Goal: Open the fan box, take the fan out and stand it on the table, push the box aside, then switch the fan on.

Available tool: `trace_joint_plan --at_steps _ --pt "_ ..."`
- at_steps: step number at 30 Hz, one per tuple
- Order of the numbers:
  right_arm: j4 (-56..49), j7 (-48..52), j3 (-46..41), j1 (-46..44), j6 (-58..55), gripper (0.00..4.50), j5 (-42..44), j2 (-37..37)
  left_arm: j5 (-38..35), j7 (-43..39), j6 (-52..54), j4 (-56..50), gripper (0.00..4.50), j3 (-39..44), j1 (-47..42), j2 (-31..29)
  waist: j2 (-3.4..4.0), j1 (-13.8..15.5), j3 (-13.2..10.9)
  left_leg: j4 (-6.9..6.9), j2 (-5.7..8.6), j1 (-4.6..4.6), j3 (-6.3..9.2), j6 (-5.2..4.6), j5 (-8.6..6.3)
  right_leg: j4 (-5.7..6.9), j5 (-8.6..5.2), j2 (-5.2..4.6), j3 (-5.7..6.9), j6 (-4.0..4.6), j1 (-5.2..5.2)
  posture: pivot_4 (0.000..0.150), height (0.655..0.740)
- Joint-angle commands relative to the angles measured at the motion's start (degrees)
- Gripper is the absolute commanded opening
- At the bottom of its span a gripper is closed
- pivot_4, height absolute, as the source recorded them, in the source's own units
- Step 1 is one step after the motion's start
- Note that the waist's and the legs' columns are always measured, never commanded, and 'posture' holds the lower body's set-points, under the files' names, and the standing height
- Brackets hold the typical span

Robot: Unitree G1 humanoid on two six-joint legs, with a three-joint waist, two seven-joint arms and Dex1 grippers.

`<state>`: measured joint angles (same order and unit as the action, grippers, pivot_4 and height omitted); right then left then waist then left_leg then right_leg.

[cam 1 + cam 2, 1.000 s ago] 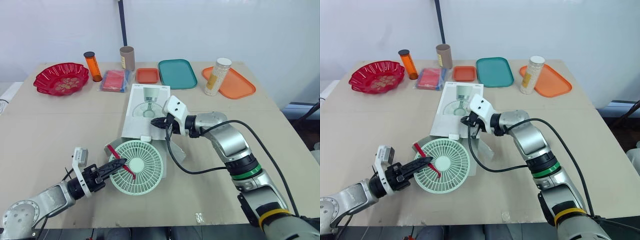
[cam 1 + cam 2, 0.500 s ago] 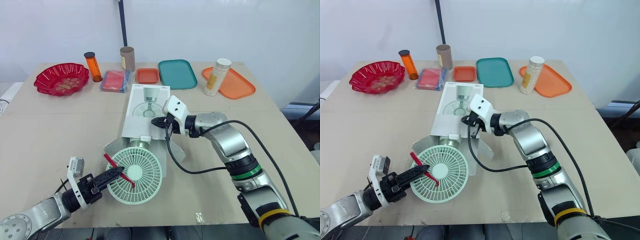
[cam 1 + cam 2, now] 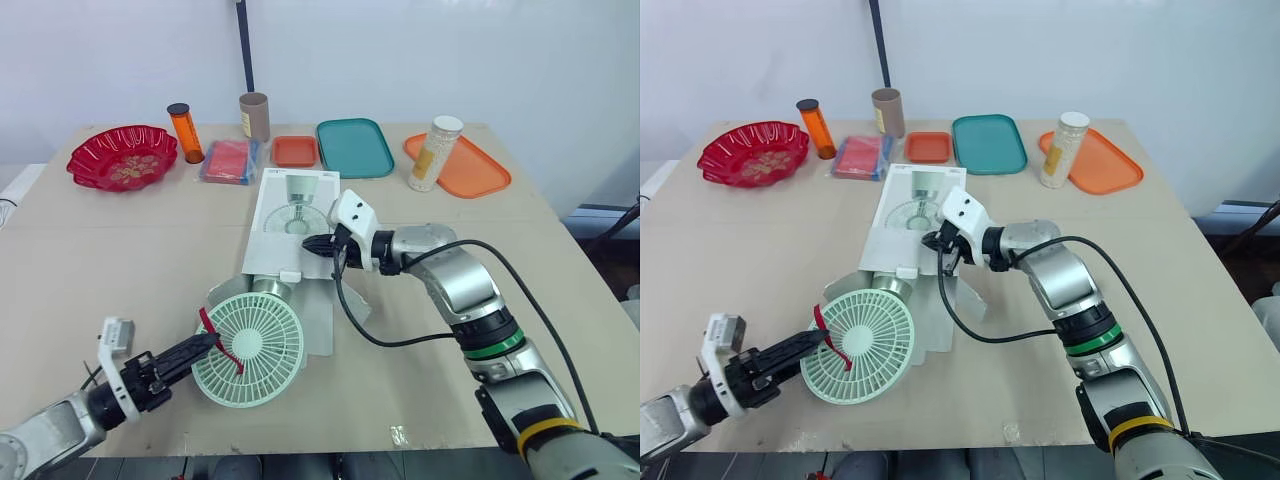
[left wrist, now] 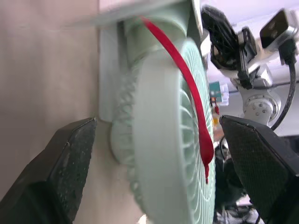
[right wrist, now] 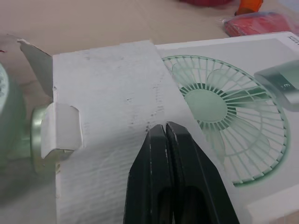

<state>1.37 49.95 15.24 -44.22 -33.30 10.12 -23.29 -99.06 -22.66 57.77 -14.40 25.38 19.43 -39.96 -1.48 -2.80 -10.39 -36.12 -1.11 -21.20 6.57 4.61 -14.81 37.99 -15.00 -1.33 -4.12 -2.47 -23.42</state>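
Left gripper (image 3: 205, 345), lower left of frame: clamped across the rim of the pale green round plastic fan with a red strap (image 3: 247, 349), one finger (image 4: 65, 172) behind the head, the other on the grille side. Right gripper (image 3: 318, 243), centre of frame: fingers pressed together, tip resting on the white cardboard fan box printed with a fan picture (image 3: 290, 215). Fan head out, tilted, just below the box's open flaps; green foot (image 5: 39, 140) at the box mouth, clear of it or not cannot tell. Biggest risk, as a judgement: dragging the whole box along through a snagged foot or flap, with only a fingertip pinning the lid. Next: losing the fan from a narrow hold on a curved rim, then tipping face-down near the table's bottom edge. Smaller: trapping the strap against the grille; fouling the black cable (image 3: 380, 345) looped below the right wrist while standing the fan up. Around, on the beige tabletop (image 3: 80, 260), across the top of the frame and well apart from the work: flat orange tray (image 3: 475, 172) upper right, teal rectangular tray (image 3: 354, 148), red scalloped bowl (image 3: 122, 157) upper left, red packet in clear wrap (image 3: 230, 161), small orange tray (image 3: 295, 151), white-capped jar of pale grains (image 3: 434, 153) at the big tray's left end, brown cardboard tube (image 3: 254, 117), orange bottle with a black cap (image 3: 185, 133). None in the way now; small orange tray and red packet nearest the box's far end, worth minding when pushing it aside.
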Motion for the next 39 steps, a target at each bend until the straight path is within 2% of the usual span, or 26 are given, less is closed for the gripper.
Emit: trace_joint_plan --at_steps 1,4,7,10,14,17,26,33,39 --pt "-2.1 0.4 -2.0 -1.9 0.4 0.0 1.2 -0.2 0.4 -2.9 0.9 -2.5 4.48 1.2 0.8 -1.1 0.0 0.0 0.0 0.0 0.0 0.0 0.0 0.0 0.0 0.0 0.0 0.0 0.0 0.0 0.0 0.15 0.74" --pt "-2.8 1.0 -2.8 -1.6 0.4 0.0 2.2 -0.7 6.7 -5.8 0.2 -4.6 4.48 0.8 1.0 -2.6 0.0 0.0 0.0 0.0 0.01 -0.01 -0.01 0.0 0.0 0.0 -0.01 -0.01 -0.01 -0.01 0.0 0.15 0.74" --pt "-6.3 4.1 -4.9 0.2 1.0 0.0 5.3 -2.9 20.7 -13.9 -5.2 -6.3 4.48 2.1 2.6 -7.1 0.01 0.0 0.0 0.04 0.0 -0.04 0.0 0.0 0.0 0.0 -0.01 0.03 0.01 0.02 -0.05 0.15 0.74" --pt "-10.5 8.0 -6.5 3.3 2.2 0.0 8.5 -5.7 25.2 -23.2 -9.0 -5.7 4.48 7.7 4.6 -9.2 0.02 0.0 0.0 0.08 0.01 -0.04 -0.02 0.0 0.0 -0.01 -0.05 0.0 0.0 0.03 -0.05 0.15 0.74" --pt "-14.1 12.6 -8.6 7.1 4.3 0.0 12.3 -8.9 37.0 -33.3 -18.5 -7.3 4.48 12.4 8.3 -10.7 0.02 0.0 -0.1 0.09 -0.04 -0.02 -0.09 -0.02 -0.02 -0.02 -0.26 0.01 0.01 -0.24 -0.06 0.15 0.74" --pt "-15.6 14.9 -10.4 9.1 5.0 0.0 15.1 -10.6 44.4 -34.7 -26.4 -7.4 4.48 11.9 5.7 -9.5 0.04 0.0 -0.1 0.08 -0.06 0.04 -0.18 -0.02 -0.02 -0.02 -0.25 -0.01 -0.01 -0.27 -0.04 0.15 0.74" --pt "-18.2 19.2 -12.6 14.3 6.6 0.0 19.5 -15.0 71.4 -39.8 -57.1 -3.6 4.48 1.3 1.9 -4.4 0.01 0.0 -0.1 0.09 -0.11 0.0 -0.23 -0.04 -0.03 -0.13 0.0 0.03 -0.04 0.03 -0.03 0.15 0.74" --pt "-20.7 22.7 -13.3 18.8 8.0 0.0 21.8 -17.9 82.7 -37.4 -80.7 9.6 4.48 -0.7 -5.1 -0.6 -0.02 0.1 -0.1 0.01 -0.14 0.01 -0.23 -0.06 -0.03 -0.17 -0.1 0.05 -0.01 -0.34 0.02 0.15 0.74" --pt "-20.0 21.5 -11.5 19.7 9.5 0.0 19.8 -17.4 90.0 -36.1 -102.5 17.6 4.48 -4.1 -8.3 -0.4 -0.03 0.1 -0.1 0.02 -0.16 0.01 -0.24 -0.06 -0.04 -0.22 0.09 0.04 -0.01 -0.08 0.03 0.15 0.74"
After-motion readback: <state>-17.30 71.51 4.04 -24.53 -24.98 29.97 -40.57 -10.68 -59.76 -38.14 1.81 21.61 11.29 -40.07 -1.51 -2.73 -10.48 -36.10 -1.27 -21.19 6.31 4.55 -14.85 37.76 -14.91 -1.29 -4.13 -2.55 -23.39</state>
